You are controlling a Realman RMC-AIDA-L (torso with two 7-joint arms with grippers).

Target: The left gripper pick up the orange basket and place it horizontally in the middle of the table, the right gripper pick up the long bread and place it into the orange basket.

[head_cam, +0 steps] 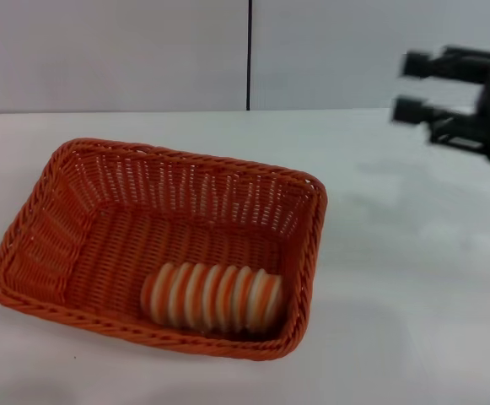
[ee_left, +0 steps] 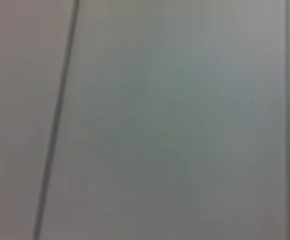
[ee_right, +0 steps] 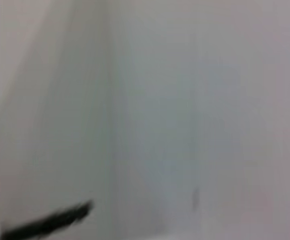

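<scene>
The orange basket (head_cam: 101,228) lies lengthwise across the white table (head_cam: 413,295), left of centre in the head view. Inside it, against the near right wall, rests the long bread (head_cam: 212,297), striped orange and cream. My right gripper (head_cam: 409,87) hovers high at the right edge, well away from the basket, its two black fingers apart and holding nothing. A dark fingertip (ee_right: 60,217) shows in the right wrist view against the pale wall. The left gripper is out of view; the left wrist view shows only wall panels.
A pale grey wall (head_cam: 110,51) with a dark vertical seam (head_cam: 249,55) stands behind the table. Bare tabletop stretches to the right of the basket and along the front edge.
</scene>
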